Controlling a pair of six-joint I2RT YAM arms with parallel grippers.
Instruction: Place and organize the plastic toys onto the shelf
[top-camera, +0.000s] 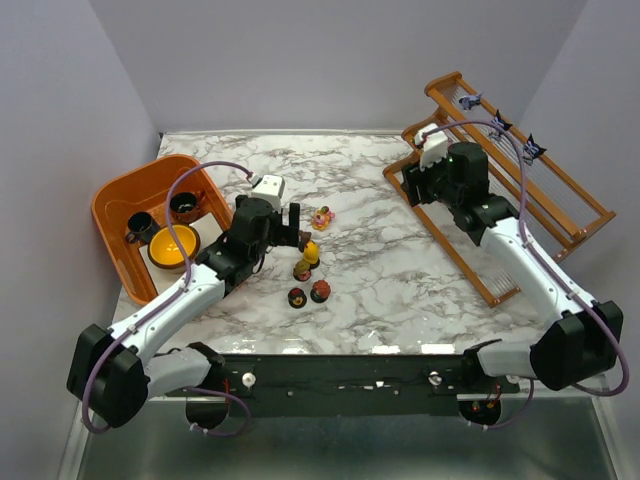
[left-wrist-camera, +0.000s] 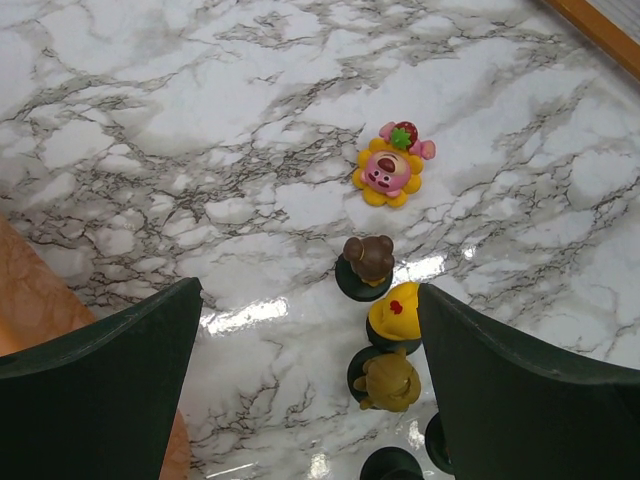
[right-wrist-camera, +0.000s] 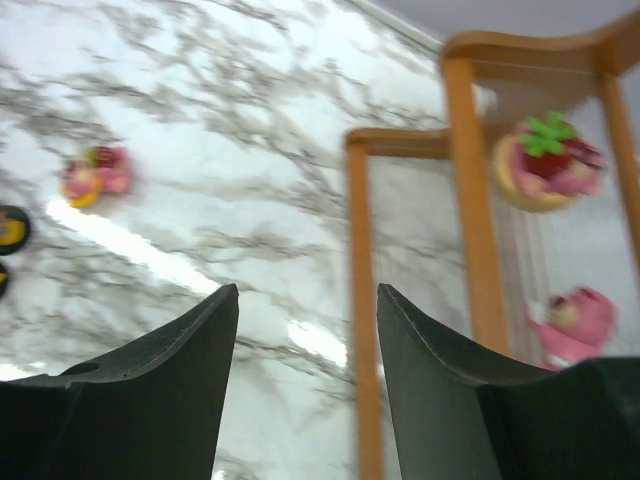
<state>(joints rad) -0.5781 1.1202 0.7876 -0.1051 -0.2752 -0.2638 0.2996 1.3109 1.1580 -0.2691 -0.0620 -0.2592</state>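
Observation:
Several tiny toys stand mid-table: a pink-and-yellow flower toy, a yellow one, a brown one and two dark-based ones. My left gripper is open and empty just to the left of them. In the left wrist view it frames bare marble, with the brown, yellow and tan toys by its right finger. The wooden shelf lies at the right with purple toys on its top rail. My right gripper is open and empty at the shelf's far left corner; two pink toys sit on the rods.
An orange tub at the left holds two dark cups and a yellow bowl. Its corner shows at the left edge of the left wrist view. Walls close in on three sides.

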